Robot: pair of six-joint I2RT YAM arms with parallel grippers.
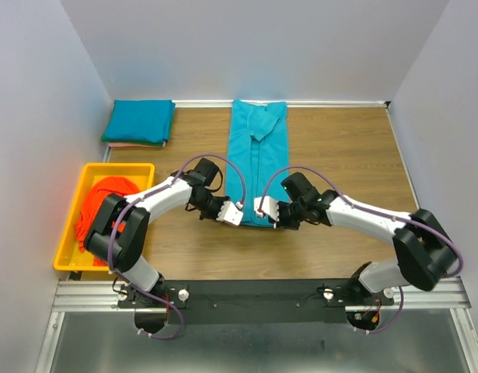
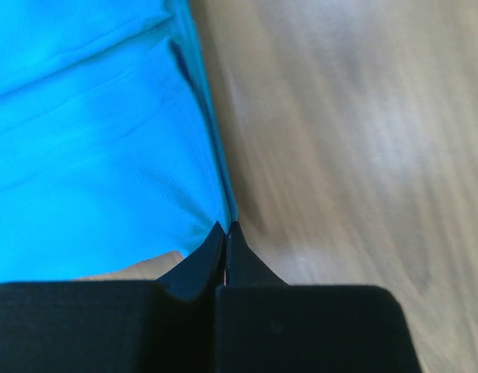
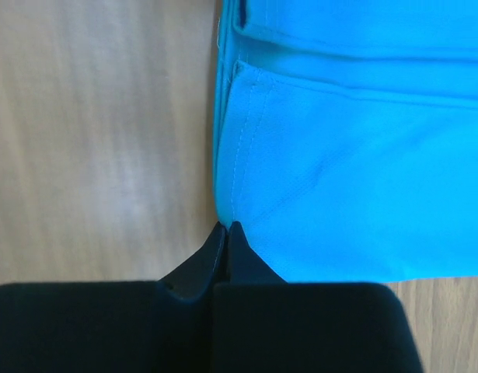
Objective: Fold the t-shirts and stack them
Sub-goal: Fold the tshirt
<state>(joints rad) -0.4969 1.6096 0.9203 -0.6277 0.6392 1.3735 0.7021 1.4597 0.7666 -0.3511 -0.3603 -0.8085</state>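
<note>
A teal-blue t-shirt (image 1: 254,155) lies on the wooden table, folded lengthwise into a long narrow strip running from the back wall toward me. My left gripper (image 1: 232,219) is at its near left corner and my right gripper (image 1: 267,219) at its near right corner. In the left wrist view the teal cloth (image 2: 99,155) narrows to an edge that ends between the closed tips of the left gripper (image 2: 225,227). In the right wrist view the shirt's hemmed corner (image 3: 340,179) meets the closed tips of the right gripper (image 3: 227,227). Both grippers are shut on the shirt's near edge.
A folded teal t-shirt (image 1: 139,120) rests at the back left on a paler folded layer (image 1: 137,144). A yellow tray (image 1: 68,242) at the left edge holds crumpled orange-red t-shirts (image 1: 102,203). White walls close in the back and both sides.
</note>
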